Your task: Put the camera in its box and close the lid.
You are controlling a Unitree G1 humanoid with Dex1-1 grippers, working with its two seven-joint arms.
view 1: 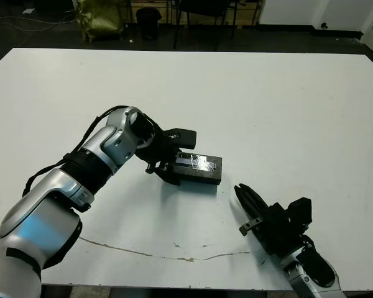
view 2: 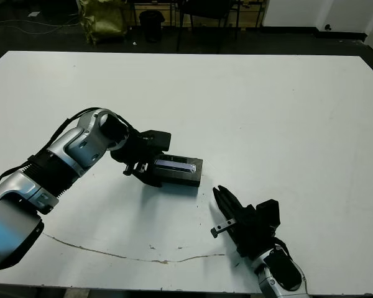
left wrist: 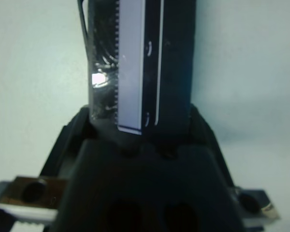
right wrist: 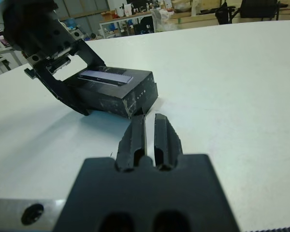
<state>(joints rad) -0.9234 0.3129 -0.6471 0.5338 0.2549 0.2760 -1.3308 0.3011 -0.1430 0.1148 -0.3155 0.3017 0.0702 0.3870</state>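
Two pincers in view, one at work and one idle. Far left: left pincer reaching in from the silver arm, its two black fingers spread about the near end of the box, one above and one below, seemingly clamped on that end; head views and left wrist view agree on the straddle, though actual contact pressure not provable. Middle: lid lying flat on top of the box, pale strip face-up, edges lined up with the tray walls, no gap visible along the side seen in the right wrist view; appears closed or all but closed. No camera visible anywhere on the table, so presumably already inside under the lid, hidden from every view. Box itself resting on the white table a little left of centre, long side slanting toward the right pincer. Right: right pincer low over the table, well apart from the box, fingers pressed together, nothing between them, tips aimed at the box's near corner. Judged nearly finished: camera most likely stowed, lid seated. Perhaps left: a last press to seat the lid fully, then release by the left pincer and withdrawal of both arms
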